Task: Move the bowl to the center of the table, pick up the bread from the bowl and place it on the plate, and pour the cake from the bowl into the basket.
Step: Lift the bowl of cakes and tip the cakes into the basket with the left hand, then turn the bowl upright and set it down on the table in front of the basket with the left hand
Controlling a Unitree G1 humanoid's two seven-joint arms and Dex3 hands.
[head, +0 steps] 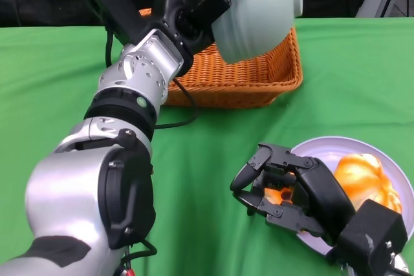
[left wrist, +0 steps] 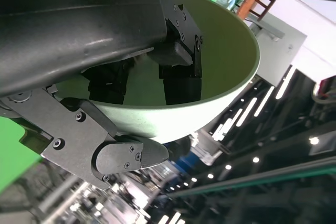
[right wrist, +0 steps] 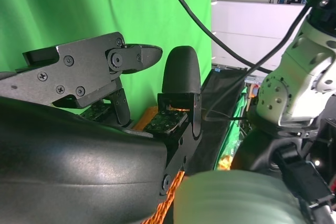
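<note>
Bread, a glossy golden bun [head: 365,179], lies on the pale round plate [head: 404,189]. Left hand [head: 197,4] grips the pale green bowl [head: 255,8], tipped over the orange wicker basket [head: 239,79]; the basket's contents are hidden. Right hand [head: 284,192] rests empty beside the plate, fingers curled and closed.

Five kinds of thing, one of each except the hands.
One pale green bowl [head: 255,11], one wicker basket [head: 239,79], one plate [head: 401,179], one bread [head: 365,179], two black hands: left hand [head: 200,4], right hand [head: 284,189].
</note>
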